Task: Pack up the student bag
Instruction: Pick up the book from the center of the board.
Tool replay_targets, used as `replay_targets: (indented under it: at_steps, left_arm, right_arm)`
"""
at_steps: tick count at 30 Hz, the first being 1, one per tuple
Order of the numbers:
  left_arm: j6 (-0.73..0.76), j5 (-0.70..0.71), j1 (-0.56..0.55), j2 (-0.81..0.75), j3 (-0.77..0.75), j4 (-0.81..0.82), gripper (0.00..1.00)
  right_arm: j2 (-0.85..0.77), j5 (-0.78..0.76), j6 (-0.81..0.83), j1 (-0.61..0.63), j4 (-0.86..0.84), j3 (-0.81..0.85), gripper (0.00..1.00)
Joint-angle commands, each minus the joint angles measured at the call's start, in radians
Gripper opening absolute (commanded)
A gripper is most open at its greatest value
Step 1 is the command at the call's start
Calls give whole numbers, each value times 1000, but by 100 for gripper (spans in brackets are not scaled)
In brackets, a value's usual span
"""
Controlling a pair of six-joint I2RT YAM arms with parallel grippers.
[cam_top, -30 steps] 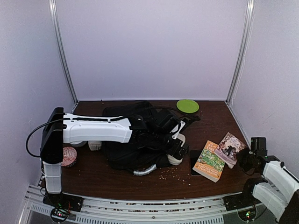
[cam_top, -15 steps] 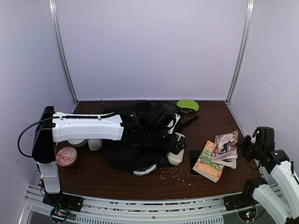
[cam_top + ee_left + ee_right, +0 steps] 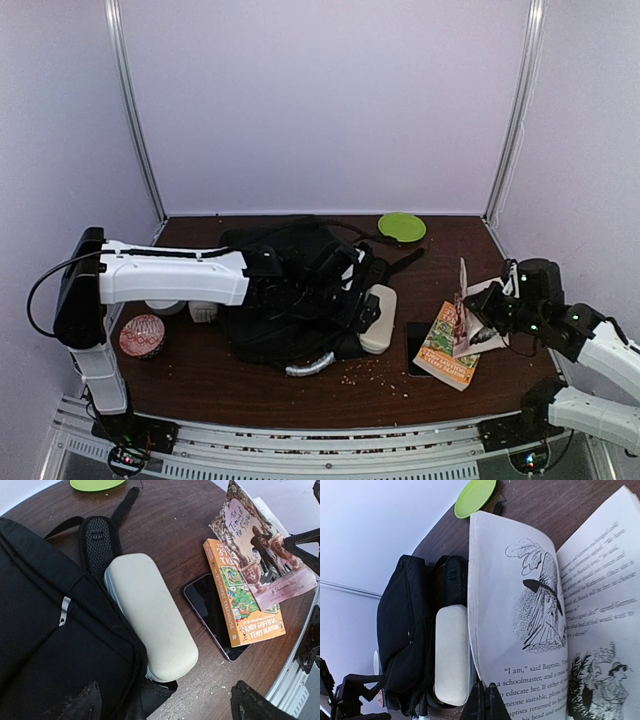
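Since the right tool (image 3: 485, 700) is clamped on what looks like just a few leaves of the paperback (image 3: 520, 605), the book hangs fanned open and will likely slip or tear in transit. The backpack (image 3: 45, 630) lies under the left tool (image 3: 172, 706), whose fingers are apart, well off from the right tool. No open zipper visible, so little snag risk. The white case (image 3: 150, 615), phone (image 3: 207, 607) and orange book (image 3: 237, 602) lie between and are easy to clip.
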State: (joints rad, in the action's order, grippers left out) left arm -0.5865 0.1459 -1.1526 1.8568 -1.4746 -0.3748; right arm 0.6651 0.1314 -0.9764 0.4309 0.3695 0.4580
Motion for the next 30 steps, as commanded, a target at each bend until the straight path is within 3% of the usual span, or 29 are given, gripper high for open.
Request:
replay_targets:
  at_steps: [1, 6, 19, 30]
  left_arm:
    - [-30, 9, 2, -31, 27, 31, 92]
    - [-32, 6, 2, -35, 38, 31, 92]
    - [-27, 35, 2, -74, 59, 31, 92]
    - [-37, 22, 2, -63, 85, 35, 92]
  right_arm:
    - [82, -32, -22, 61, -29, -26, 0]
    - [52, -102, -19, 63, -1, -41, 0]
    - [23, 56, -19, 112, -75, 117, 0]
    - [44, -24, -38, 135, -114, -84, 0]
